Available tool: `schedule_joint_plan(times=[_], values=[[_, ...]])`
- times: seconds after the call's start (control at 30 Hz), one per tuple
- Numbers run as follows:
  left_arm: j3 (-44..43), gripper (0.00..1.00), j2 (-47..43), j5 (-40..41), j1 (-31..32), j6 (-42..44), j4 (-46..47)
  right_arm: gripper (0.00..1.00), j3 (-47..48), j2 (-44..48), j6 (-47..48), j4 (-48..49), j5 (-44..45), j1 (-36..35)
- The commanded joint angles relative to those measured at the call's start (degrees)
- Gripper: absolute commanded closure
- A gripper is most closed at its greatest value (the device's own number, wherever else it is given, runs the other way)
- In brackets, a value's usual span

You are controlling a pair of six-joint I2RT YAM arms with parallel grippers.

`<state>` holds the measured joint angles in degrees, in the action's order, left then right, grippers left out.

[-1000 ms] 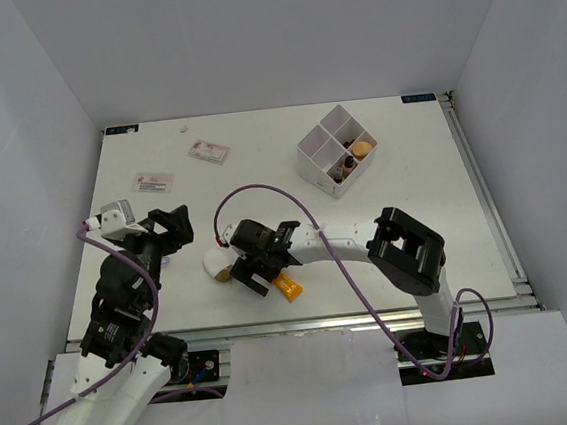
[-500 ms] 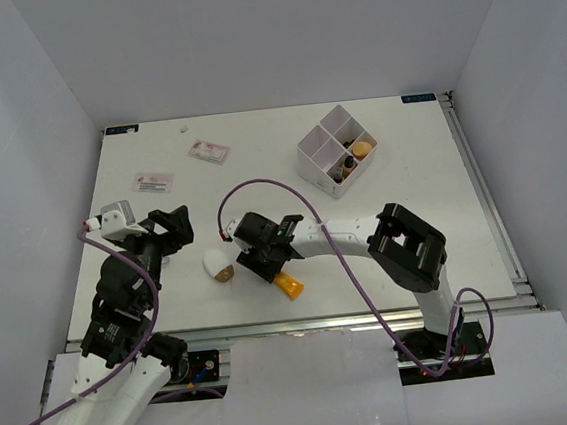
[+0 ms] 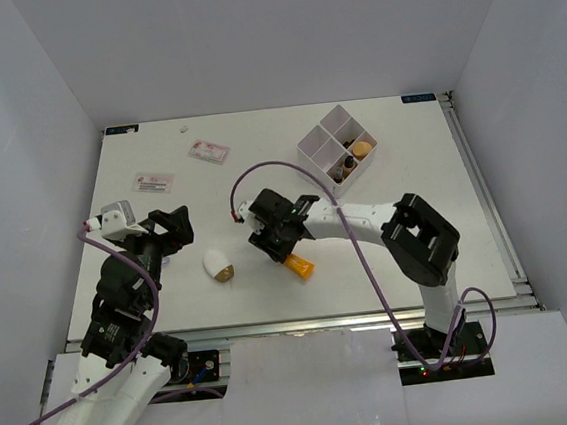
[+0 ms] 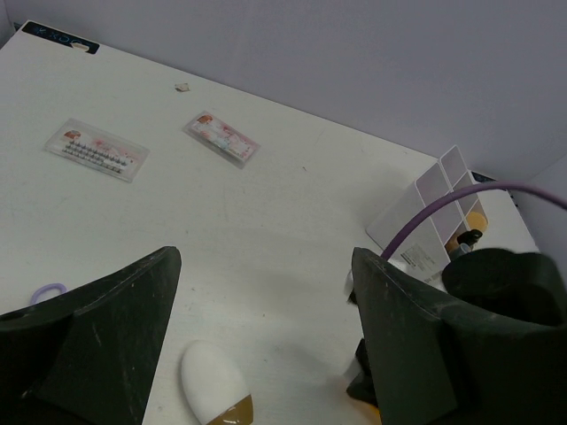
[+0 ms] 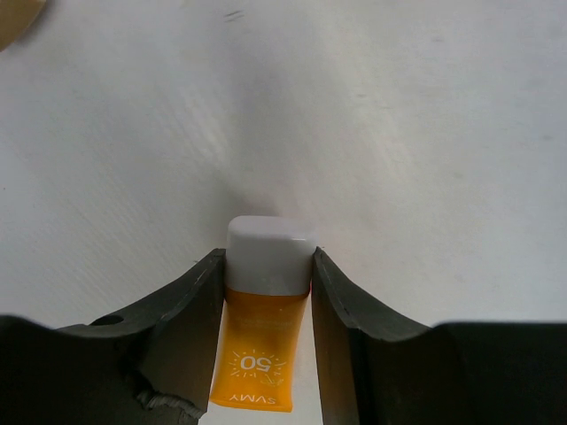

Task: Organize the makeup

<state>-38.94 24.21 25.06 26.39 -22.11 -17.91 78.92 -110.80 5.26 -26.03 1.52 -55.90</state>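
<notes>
pinching the orange tube (image 5: pixel 260 354) by its smooth cap, the right gripper (image 5: pixel 268 261) could let it slip toward the white four-compartment box (image 3: pixel 315 169) at one o'clock; the left gripper (image 4: pixel 266 257) gapes wide, empty.

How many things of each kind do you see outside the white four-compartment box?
Orange tube with white cap: 1
White egg-shaped sponge with tan tip: 1
Flat clear plastic packet: 2
Small purple ring: 1
Tiny white scrap: 1
Total: 6
</notes>
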Motion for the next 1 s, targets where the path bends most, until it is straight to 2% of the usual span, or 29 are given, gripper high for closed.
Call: schedule_joint_plan(times=[0.0,0.27,0.4,0.53,0.67,0.8,0.97], values=[[0.35,0.11,0.27,-0.68,-0.03,0.12,0.77,0.92,2.95,10.03,4.04,0.34,-4.36,9.67],[0.44,0.11,0.58,-0.97,-0.03,0.22,0.86,0.92,4.58,18.80,6.27,9.60,-2.78,19.81],[0.44,0.11,0.84,-1.07,-0.03,0.22,0.86,0.92,3.58,21.09,7.49,17.97,-1.90,24.57],[0.44,0.11,1.17,-1.30,-0.03,0.22,0.86,0.92,1.78,22.55,8.27,27.58,-4.62,29.22],[0.44,0.11,1.55,-1.50,-0.03,0.22,0.86,0.92,-1.75,22.13,8.26,37.85,-4.47,31.27],[0.45,0.11,1.72,-1.59,-0.03,0.22,0.86,0.92,-1.70,19.75,6.42,41.14,-5.48,31.97],[0.44,0.11,2.13,-1.76,-0.03,0.14,0.86,0.92,-6.74,17.56,3.80,51.50,-6.36,32.68]])
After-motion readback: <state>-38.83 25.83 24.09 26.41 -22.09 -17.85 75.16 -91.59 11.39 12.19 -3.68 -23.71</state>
